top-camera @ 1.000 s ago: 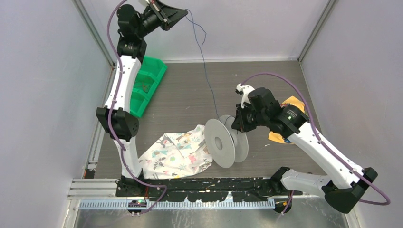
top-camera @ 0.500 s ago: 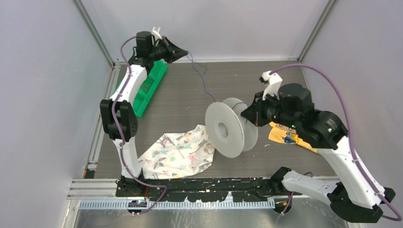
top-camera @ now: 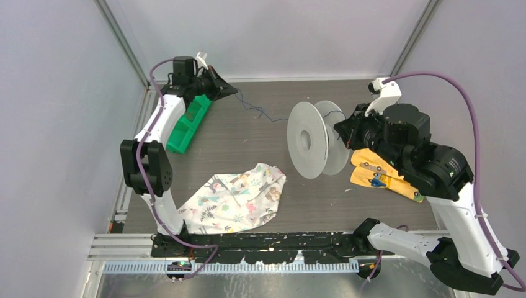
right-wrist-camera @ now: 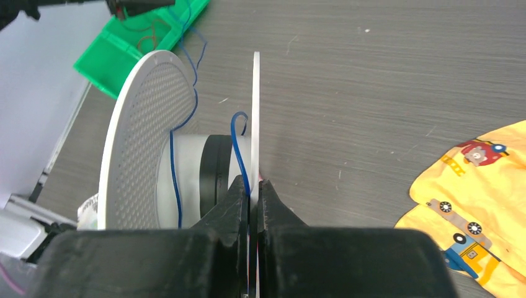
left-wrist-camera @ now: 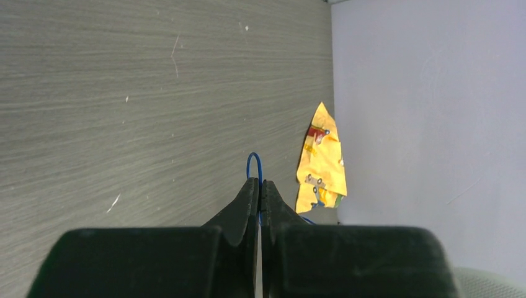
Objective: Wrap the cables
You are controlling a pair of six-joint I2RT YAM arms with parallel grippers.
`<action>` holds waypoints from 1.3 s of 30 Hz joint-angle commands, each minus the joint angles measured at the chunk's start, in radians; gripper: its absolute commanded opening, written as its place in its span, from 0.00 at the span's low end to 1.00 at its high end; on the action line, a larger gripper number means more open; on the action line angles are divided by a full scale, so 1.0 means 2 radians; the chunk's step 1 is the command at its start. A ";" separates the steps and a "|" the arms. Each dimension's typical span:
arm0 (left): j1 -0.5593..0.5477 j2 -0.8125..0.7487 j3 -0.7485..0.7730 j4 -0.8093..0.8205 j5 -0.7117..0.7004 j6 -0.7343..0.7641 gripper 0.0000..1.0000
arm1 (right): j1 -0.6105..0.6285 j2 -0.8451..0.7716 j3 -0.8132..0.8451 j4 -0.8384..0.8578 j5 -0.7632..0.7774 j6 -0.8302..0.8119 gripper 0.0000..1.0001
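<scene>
The pale grey two-disc spool (top-camera: 308, 141) is held up in the air on edge, right of the table's middle. My right gripper (top-camera: 344, 131) is shut on the rim of its right disc (right-wrist-camera: 255, 118), with a strand of the thin blue cable pinched beside it. In the right wrist view (right-wrist-camera: 253, 181) the cable (right-wrist-camera: 237, 133) loops loosely over the hub between the discs. The cable (top-camera: 259, 112) runs slack from the spool leftwards to my left gripper (top-camera: 232, 92), lower at the back left. The left gripper is shut on the cable; a small blue loop (left-wrist-camera: 253, 162) sticks out past its tips (left-wrist-camera: 259, 182).
A green bin (top-camera: 186, 121) lies at the back left, just under the left arm. A patterned white cloth (top-camera: 232, 198) lies at the front middle. A yellow cloth (top-camera: 378, 177) lies under the right arm. Walls close in the back and both sides.
My left gripper came down from high at the back wall to well above the table beside the green bin. My right gripper carried the spool to the right and back. The cable went slack.
</scene>
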 commanded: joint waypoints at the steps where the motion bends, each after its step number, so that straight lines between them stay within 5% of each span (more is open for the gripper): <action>1: 0.000 -0.028 -0.028 -0.011 0.023 0.034 0.00 | 0.002 0.005 0.041 0.066 0.059 0.017 0.01; 12: -0.093 -0.066 -0.060 -0.134 -0.007 0.126 0.00 | -0.010 0.090 0.084 0.104 0.173 0.023 0.01; 26: -0.210 -0.083 -0.097 -0.188 -0.057 0.156 0.01 | -0.151 0.168 0.097 0.138 0.049 0.099 0.01; 39: -0.301 -0.121 0.003 -0.281 -0.096 0.196 0.00 | -0.183 0.183 0.005 0.200 0.052 0.133 0.01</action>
